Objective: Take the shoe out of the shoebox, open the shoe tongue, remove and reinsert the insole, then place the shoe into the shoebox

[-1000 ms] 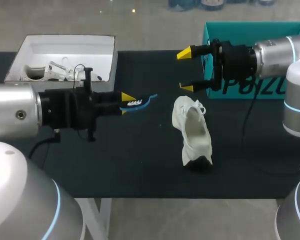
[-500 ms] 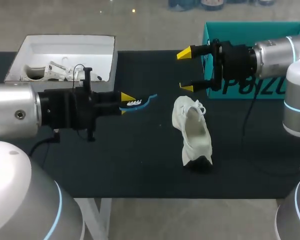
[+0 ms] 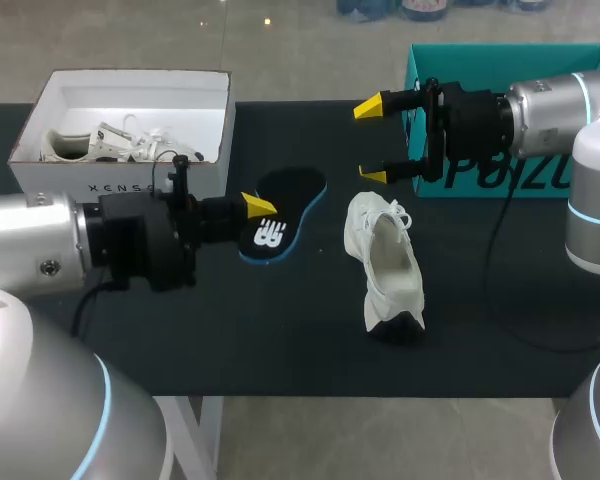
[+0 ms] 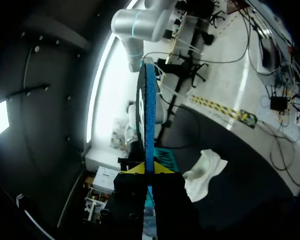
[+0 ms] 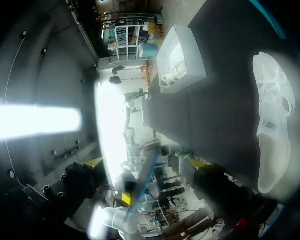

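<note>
L fingers (image 3: 256, 206) pinch the insole (image 3: 280, 215) by its side edge, near mid-length. In the L wrist view it sits edge-on between the two yellow tips, and the rest sticks straight out ahead of them. From the head view the insole's long axis runs diagonally past the fingertips, far and rightward, roughly toward the teal shoebox (image 3: 460, 60).

Shoe (image 3: 388, 262) lies on the worktop (image 3: 280, 330), just to the right of the insole and not touching it. Its long axis runs near-to-far, lace end farther from the robot, opening showing from above. So insole and shoe axes are crossed, not lined up; reinserting prob. needs the insole swung round w/ its tip aimed into the opening.

R fingers (image 3: 370, 106) are spread wide w/ nothing between them, hanging beside the shoebox front, just beyond the shoe's lace end. R arm is the nearer free one, likely best placed to steady the shoe or hold the tongue back.

In the way: laces and tongue over the opening. White box (image 3: 140, 72) w/ white items inside sits by the L arm, well apart from the shoe.
</note>
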`<state>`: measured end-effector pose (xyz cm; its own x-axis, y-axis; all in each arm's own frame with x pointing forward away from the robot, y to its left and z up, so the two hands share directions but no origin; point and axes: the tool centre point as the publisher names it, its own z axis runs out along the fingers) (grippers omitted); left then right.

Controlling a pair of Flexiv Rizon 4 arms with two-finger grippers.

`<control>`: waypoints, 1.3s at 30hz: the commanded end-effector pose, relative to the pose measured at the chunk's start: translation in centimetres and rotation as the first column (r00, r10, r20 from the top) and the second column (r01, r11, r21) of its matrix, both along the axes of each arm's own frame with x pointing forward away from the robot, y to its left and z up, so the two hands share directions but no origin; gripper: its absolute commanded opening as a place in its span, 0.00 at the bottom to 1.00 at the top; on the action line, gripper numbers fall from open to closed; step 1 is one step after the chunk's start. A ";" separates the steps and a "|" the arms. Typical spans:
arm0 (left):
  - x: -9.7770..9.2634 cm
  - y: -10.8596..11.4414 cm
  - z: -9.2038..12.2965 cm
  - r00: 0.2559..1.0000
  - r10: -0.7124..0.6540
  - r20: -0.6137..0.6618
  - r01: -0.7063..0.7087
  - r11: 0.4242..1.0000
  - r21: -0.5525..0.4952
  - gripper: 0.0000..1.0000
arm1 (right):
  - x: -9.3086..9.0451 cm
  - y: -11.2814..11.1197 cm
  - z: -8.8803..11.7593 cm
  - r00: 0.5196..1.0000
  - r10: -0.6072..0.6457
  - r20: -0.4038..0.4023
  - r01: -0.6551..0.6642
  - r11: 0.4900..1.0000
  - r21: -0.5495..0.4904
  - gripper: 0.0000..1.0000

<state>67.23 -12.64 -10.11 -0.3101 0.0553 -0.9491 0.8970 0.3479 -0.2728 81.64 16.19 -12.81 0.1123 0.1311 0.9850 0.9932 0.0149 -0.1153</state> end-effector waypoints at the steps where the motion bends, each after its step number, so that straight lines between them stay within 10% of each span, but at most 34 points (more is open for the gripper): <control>1: 0.9 -0.8 -0.4 0.999 -0.005 0.052 0.006 1.000 -0.019 0.00 | 0.0 0.1 -0.1 1.000 -0.001 0.000 0.001 1.000 0.000 1.00; 39: 9.5 -10.5 -2.1 0.967 0.024 0.254 -0.035 0.998 0.042 0.00 | 0.0 0.1 -0.1 1.000 -0.001 0.000 0.001 1.000 0.000 1.00</control>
<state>74.30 -17.89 -11.70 -0.0631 0.0937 -0.9936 0.9265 0.3755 -0.0234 81.64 16.20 -12.81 0.1123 0.1310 0.9850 0.9932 0.0147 -0.1152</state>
